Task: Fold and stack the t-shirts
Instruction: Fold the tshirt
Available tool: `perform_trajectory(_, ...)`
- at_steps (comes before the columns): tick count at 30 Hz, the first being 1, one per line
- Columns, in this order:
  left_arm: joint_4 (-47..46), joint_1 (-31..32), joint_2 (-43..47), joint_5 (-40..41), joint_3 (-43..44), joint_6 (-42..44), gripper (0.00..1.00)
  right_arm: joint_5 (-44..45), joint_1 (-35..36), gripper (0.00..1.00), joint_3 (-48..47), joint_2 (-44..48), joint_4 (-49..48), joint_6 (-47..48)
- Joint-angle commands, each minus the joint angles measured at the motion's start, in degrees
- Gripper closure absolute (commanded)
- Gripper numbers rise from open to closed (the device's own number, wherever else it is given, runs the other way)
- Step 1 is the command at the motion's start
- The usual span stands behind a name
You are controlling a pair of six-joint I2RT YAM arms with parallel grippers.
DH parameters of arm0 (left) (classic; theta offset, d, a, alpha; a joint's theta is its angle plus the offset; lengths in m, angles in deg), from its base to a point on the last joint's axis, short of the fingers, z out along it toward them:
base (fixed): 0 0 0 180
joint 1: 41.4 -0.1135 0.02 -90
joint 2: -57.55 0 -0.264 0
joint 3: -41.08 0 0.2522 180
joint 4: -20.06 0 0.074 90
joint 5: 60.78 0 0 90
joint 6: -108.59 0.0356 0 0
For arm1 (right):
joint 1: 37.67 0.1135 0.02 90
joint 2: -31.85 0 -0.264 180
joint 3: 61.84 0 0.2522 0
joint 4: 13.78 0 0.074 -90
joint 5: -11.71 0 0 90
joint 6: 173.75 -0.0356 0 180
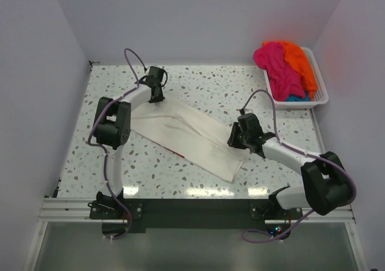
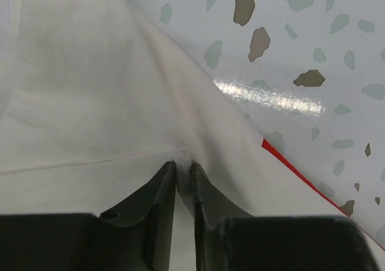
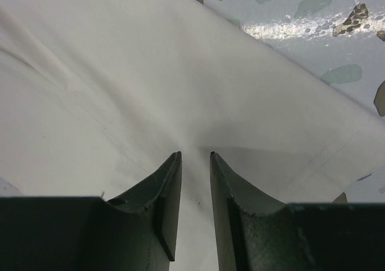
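Note:
The cream-white t-shirt [image 1: 186, 132] lies folded into a long band running diagonally across the table. My left gripper [image 1: 157, 96] is at its far left end, shut on a pinch of the cloth [image 2: 90, 90]; in the left wrist view the fingers [image 2: 183, 165] close on a raised fold, and a red print edge [image 2: 289, 165] shows beside it. My right gripper [image 1: 233, 140] is at the band's right edge, its jaws [image 3: 195, 155] narrowly apart with cream cloth [image 3: 120, 90] lying flat beneath them. Magenta [image 1: 274, 63], orange [image 1: 298, 60] and teal [image 1: 295, 97] tees lie in the basket.
The white slatted basket [image 1: 322, 90] stands at the far right corner against the wall. The speckled table [image 1: 210, 84] has white walls on three sides. A dark rail [image 1: 192, 211] with the arm bases runs along the near edge.

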Motion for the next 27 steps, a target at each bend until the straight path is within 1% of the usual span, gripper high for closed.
perform_trajectory(1, -1.9, 0.0, 1.8, 0.3, 1.1, 0.0, 0.8, 0.3, 0.1, 0.71, -0.4, 0.9, -2.7, 0.2)
perform_trajectory(5, -3.1, 0.0, 3.9, 0.6, -0.7, -0.1, 0.91, 0.1, 0.1, 0.71, -0.1, 0.9, -3.0, 0.0)
perform_trajectory(8, -3.0, 0.0, 5.4, 1.1, -1.6, -0.5, 0.94, 0.2, 0.0, 0.71, 0.1, 1.0, -3.1, -0.1)
perform_trajectory(9, -3.3, 0.0, 6.5, 1.1, -2.0, -0.6, 0.96, 0.2, 0.0, 0.71, 0.1, 1.0, -3.1, -0.1)
perform_trajectory(13, -4.4, 0.0, 9.6, 0.8, -4.7, -1.4, 1.0, 0.2, 0.1, 0.71, 0.1, 0.9, -3.1, 0.0)
perform_trajectory(19, -5.9, 0.0, 14.7, -0.2, -10.5, -3.1, 1.0, -0.1, 0.1, 0.71, 0.1, 0.5, -3.4, -0.1)
perform_trajectory(22, -8.0, 0.1, 18.7, -1.3, -16.1, -5.1, 1.0, 0.0, 0.1, 0.71, 0.0, 0.4, -3.4, 0.0)
perform_trajectory(23, -9.9, 0.1, 20.0, -1.7, -20.2, -6.6, 1.0, 0.0, 0.1, 0.71, -0.1, 0.3, -3.4, 0.0)
perform_trajectory(27, -12.9, 0.1, 28.0, -1.6, -29.5, -9.9, 1.0, 0.0, 0.1, 0.71, -0.3, 0.3, -2.9, 0.3)
